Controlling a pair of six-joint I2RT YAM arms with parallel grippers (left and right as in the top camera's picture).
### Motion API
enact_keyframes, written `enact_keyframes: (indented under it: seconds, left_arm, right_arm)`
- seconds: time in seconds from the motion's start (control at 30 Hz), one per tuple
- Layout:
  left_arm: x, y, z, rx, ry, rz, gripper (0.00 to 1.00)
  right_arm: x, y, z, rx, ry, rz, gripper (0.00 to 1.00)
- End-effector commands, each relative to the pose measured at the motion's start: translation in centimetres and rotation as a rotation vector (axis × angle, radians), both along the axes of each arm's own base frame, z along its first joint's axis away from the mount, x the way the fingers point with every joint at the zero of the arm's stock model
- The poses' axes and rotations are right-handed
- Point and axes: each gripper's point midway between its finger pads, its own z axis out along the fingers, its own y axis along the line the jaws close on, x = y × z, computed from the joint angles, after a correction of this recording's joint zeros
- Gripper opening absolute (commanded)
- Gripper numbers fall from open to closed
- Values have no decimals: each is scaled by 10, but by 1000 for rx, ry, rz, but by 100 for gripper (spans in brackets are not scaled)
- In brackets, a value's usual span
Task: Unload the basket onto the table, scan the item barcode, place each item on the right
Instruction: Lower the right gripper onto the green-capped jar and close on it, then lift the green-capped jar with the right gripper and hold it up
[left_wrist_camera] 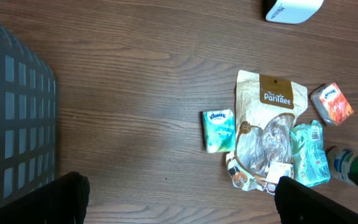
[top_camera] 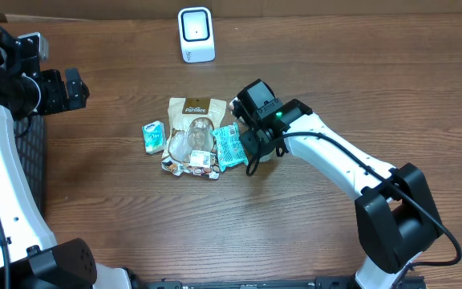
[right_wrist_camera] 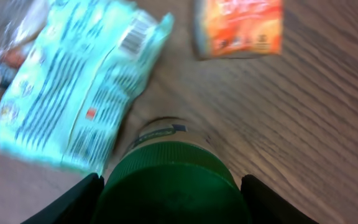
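Bottle (right_wrist_camera: 160, 134) with green cap (right_wrist_camera: 173, 177) stands upright on the worktop (top_camera: 135, 225), at the right edge of the item cluster. Right gripper (top_camera: 257, 144) sits over it from above. Wrist view: fingers (right_wrist_camera: 73, 202) lie against both sides of the cap, clamped on it. Bottle base appears to rest on the wood.

Teal packet (right_wrist_camera: 73, 93) lies just left of the bottle, barcode visible near its upper end. Orange pack (right_wrist_camera: 238, 28) lies flat beyond the bottle, apart from it.

Rest of cluster, per overhead: tan Pantree bag (top_camera: 195, 112) at centre, its clear window facing up, the teal packet touching its right edge. Small Kleenex pack (top_camera: 152, 136) lies just left of the bag. A few small printed pictures are at the bag's lower edge.

Scanner (top_camera: 196, 34), white, stands at the far edge of the worktop, well apart from the cluster.

Left gripper (left_wrist_camera: 182, 183) hovers off to the left, near the dark mesh basket (left_wrist_camera: 17, 124). Its jaws are spread wide with nothing between them, well apart from all items.
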Motion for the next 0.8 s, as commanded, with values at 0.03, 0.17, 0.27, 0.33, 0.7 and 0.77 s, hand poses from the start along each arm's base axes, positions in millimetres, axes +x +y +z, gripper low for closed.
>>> enact_keyframes:
  seconds: [0.03,0.17,0.27,0.33,0.7,0.77]
  left_arm:
    - [2,-1,2,5,-9,-21,99]
    - [2,-1,2,5,-9,-21,100]
    - [2,-1,2,5,-9,-21,100]
    - [2,-1,2,5,-9,-21,99]
    - [2,-1,2,5,-9,-21,100]
    - [2,-1,2,5,-9,-21,100]
  right_arm:
    - [-12,4,2,-36,30,247,42]
    - [-19,-2,3,-67,62,302,41]
    - [-22,-7,8,-82,84,340,41]
    - [-22,-11,12,-91,96,357,42]
    - [-20,-15,15,-89,98,345,50]
    - [-17,-13,17,-77,91,310,54]
